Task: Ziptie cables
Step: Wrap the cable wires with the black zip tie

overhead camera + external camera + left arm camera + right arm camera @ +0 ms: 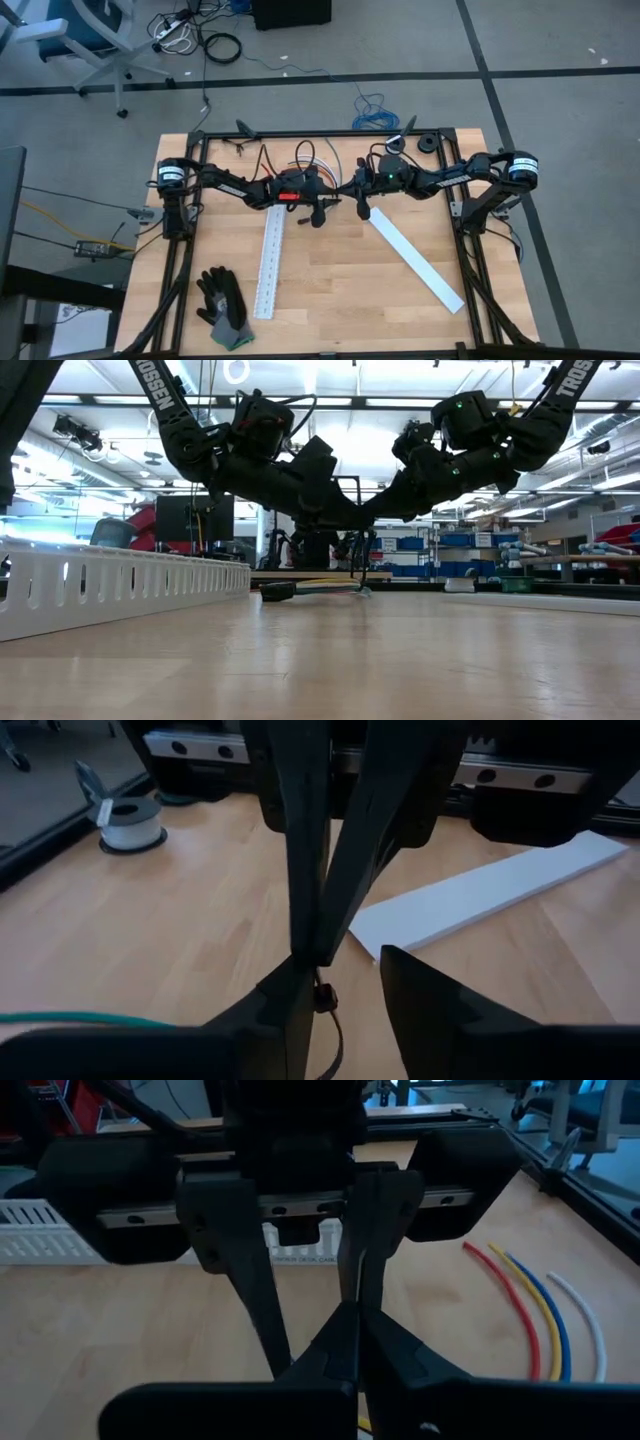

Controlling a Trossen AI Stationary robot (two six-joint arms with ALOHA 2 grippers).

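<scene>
The main risk is that the ziptie [322, 996] slips or twists away. Only its small dark head and a short curl of strip show, apparently pinched at the very tips of the right gripper [357, 1312], which is clenched tight. With so thin a hold, any nudge from the other arm could knock it loose. The cables [517, 1305] lie untied on the table [350, 300], at its far side and just below the ziptie, so nothing is bundled yet. Both arms reach in low from their sides and meet nose to nose over the far middle. The left gripper [345, 965] has its fingers parted and empty, straddling the right one's tips, with a white strip [480, 895] lying beyond.
</scene>
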